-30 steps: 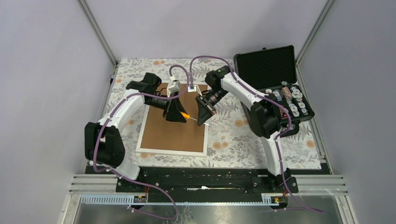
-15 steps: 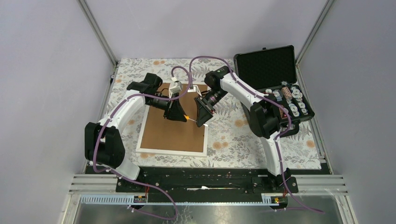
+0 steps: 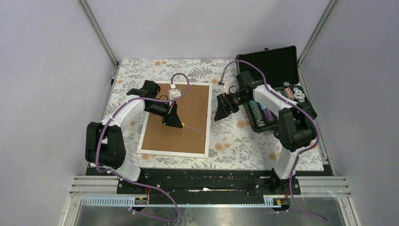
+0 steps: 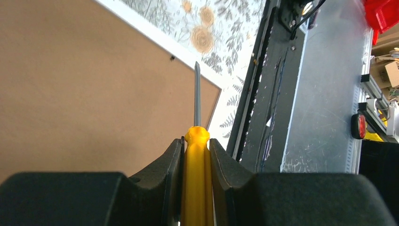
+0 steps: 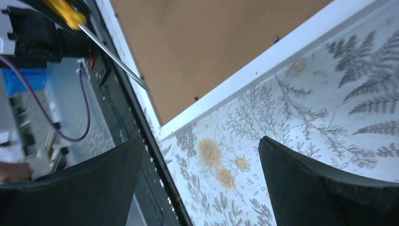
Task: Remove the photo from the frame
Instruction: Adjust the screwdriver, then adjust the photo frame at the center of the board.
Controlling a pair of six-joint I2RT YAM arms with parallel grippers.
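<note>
Nearest the arm bases, on the floral worktop (image 3: 235,141), the frame (image 3: 160,136) flat and face down, brown back up, long axis running away from the bases. No sight of the photo; judged to sit under that backing. Over the frame's middle, the left gripper (image 4: 195,143), closed snugly on the yellow handle of a screwdriver (image 4: 196,179), shaft slanting toward the frame's right edge, tip near a small dark tab (image 4: 172,58) there. Nothing between tip and tab. Looks like levering work for the left arm, the nearer one. Farther right, off the frame above the cloth, the right gripper (image 3: 220,114), spread wide and empty. Beyond, at the far right, an open black case (image 3: 273,68).
</note>
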